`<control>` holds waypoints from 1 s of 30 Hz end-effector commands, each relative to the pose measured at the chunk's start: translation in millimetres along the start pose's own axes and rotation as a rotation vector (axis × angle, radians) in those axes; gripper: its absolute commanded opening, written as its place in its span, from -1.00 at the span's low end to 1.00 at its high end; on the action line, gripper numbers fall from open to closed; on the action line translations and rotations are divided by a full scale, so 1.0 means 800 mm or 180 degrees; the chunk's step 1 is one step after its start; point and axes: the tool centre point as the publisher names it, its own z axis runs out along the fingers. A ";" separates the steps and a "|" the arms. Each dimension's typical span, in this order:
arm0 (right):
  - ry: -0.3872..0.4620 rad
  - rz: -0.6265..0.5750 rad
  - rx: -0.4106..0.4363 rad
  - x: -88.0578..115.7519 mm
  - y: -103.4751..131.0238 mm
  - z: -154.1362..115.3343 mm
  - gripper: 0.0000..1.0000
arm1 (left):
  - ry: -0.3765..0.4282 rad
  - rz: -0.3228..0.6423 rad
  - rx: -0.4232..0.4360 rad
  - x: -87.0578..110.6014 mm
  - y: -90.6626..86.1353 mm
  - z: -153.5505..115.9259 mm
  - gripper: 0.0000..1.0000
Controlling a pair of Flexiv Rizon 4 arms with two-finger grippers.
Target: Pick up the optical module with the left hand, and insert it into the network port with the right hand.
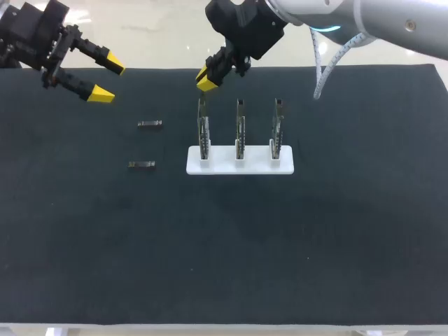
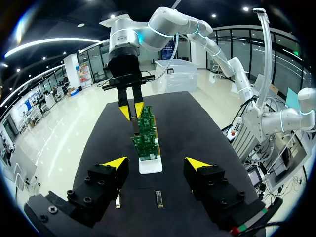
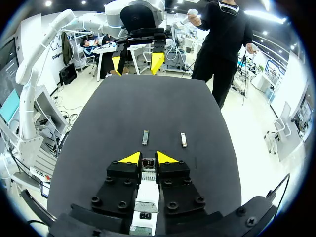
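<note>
My right gripper hangs just above the leftmost of three upright circuit boards and is shut on a small dark optical module, which points down at that board's top edge. Two more optical modules lie flat on the black mat, left of the boards. My left gripper is open and holds nothing, hovering over the mat's far left corner. In the left wrist view its fingers frame the row of boards, with both loose modules below them.
The three boards stand in a white base near the mat's middle. The middle board and the right board are to the right of my right gripper. A white cable hangs from my right arm over the far edge.
</note>
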 end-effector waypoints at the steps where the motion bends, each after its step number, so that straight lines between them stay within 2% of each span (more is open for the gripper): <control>1: -0.0018 -0.0009 0.0004 0.002 -0.001 0.001 -1.00 | 0.0010 -0.0002 0.0004 0.000 0.000 0.000 1.00; 4: -0.0079 0.0014 0.0036 0.002 -0.001 0.002 -1.00 | 0.0010 -0.0002 0.0004 0.000 0.000 0.000 1.00; 5: -0.0082 0.0012 0.0045 0.002 -0.001 0.002 -0.93 | 0.0010 -0.0002 0.0004 0.000 0.000 0.000 1.00; 6: -0.0066 0.0003 0.0039 0.001 -0.002 0.002 1.00 | 0.0010 -0.0002 0.0004 0.000 0.000 0.000 1.00; 17: 0.0093 0.0079 -0.0012 -0.024 -0.001 -0.019 1.00 | 0.0010 -0.0002 0.0004 0.000 0.000 0.000 1.00; 18: 0.0099 0.0081 -0.0006 -0.024 -0.001 -0.019 0.58 | 0.0010 -0.0002 0.0004 0.000 0.000 0.000 1.00; 19: 0.0102 0.0082 -0.0002 -0.024 -0.001 -0.020 -0.44 | 0.0010 -0.0002 0.0004 0.000 0.000 0.000 1.00; 20: 0.0106 0.0084 -0.0003 -0.024 -0.001 -0.020 -1.00 | 0.0010 -0.0002 0.0004 0.000 0.000 0.000 1.00; 30: 0.0112 0.0025 0.0059 -0.014 0.000 0.000 -1.00 | 0.0010 -0.0002 0.0004 0.000 0.000 0.000 1.00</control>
